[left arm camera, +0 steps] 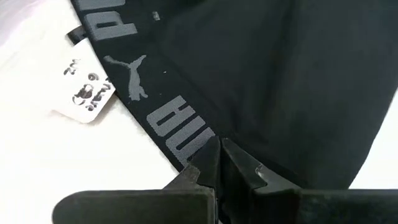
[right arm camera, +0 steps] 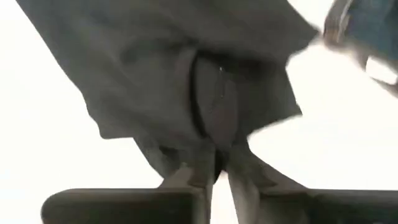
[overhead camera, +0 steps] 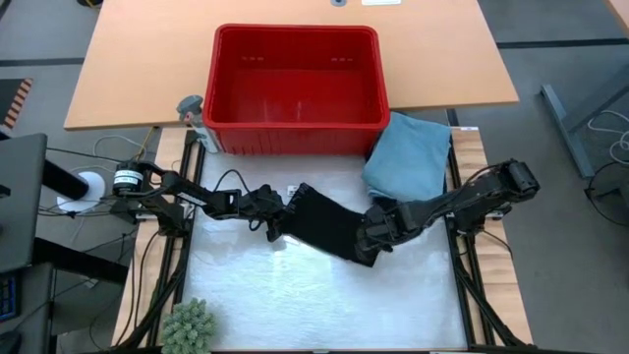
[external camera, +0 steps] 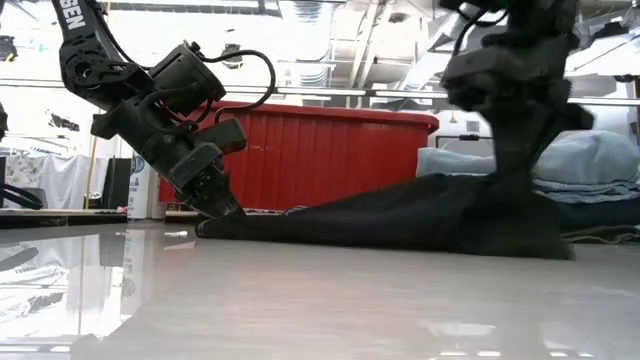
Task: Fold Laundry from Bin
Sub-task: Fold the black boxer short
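Evidently, the bin is emptied and blue laundry stacked at two o'clock; the black garment, pinched by left gripper and right gripper, remains unfolded.

- The left arm reaches in low from the left side; the left gripper is angled down, its fingers pinched together on a black garment.
- The right arm stretches in from the right; the right gripper has its fingers nearly together, nipping the same garment's other end.
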Action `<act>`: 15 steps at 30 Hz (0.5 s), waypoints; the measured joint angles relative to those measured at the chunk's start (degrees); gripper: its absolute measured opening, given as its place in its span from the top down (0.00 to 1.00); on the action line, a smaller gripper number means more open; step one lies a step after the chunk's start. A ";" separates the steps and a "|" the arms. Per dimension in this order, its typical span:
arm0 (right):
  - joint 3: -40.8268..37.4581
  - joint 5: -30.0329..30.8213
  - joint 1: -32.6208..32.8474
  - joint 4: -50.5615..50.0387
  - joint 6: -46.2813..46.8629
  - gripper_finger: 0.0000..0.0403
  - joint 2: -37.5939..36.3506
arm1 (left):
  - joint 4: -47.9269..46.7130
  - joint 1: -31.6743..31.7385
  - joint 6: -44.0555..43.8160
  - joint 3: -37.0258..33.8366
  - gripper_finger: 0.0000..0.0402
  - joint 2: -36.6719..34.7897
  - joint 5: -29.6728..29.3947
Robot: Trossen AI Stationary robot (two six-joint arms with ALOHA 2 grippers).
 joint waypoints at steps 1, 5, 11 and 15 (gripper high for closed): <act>0.00 -0.21 0.88 -0.26 1.02 0.82 -0.37 | 0.00 0.00 -0.19 0.00 1.00 0.00 0.00; 0.00 -1.70 4.72 -1.09 2.60 0.68 -0.77 | 0.00 0.00 -0.21 0.00 1.00 0.00 0.00; 0.00 -2.43 10.68 0.58 5.89 0.55 -0.79 | 0.00 0.00 -0.63 0.00 1.00 0.00 -0.02; 0.00 3.03 14.28 4.52 6.56 0.53 -0.79 | 0.00 0.00 -0.59 0.00 1.00 0.00 -0.04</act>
